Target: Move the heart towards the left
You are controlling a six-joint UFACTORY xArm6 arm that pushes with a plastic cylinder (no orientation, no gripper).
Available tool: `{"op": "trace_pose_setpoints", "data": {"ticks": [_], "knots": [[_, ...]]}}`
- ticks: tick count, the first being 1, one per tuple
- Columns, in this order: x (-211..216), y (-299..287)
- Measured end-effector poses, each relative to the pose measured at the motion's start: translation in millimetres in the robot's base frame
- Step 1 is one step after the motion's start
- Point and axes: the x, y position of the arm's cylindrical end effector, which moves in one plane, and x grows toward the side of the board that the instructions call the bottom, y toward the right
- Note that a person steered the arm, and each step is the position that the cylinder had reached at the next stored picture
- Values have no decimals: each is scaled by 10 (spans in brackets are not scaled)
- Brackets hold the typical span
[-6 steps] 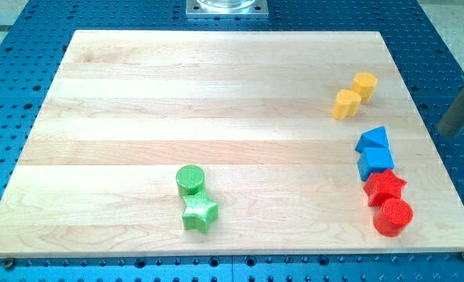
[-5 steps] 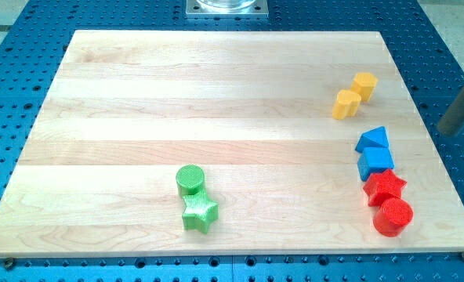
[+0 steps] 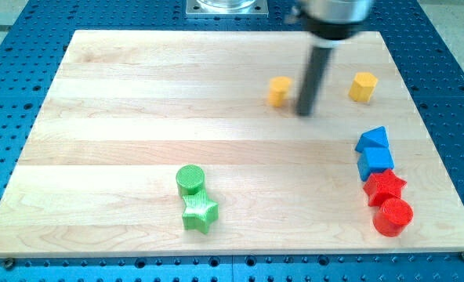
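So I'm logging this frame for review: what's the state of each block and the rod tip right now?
yellow heart block: alone, on my tip's left, a small gap between.
my tip: touching nothing.
yellow hexagonal block: alone, right of tip.
blue triangular block: touching blue cube block.
red star block: touching red cylinder block.
green cylinder block: touching green star block.
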Motion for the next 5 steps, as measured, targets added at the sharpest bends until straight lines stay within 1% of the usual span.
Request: {"op": "trace_pose_setpoints", "data": {"ticks": [1, 2, 3, 5], "knots": [[63, -425], [-190, 376], [-563, 226], [49, -2307]]}}
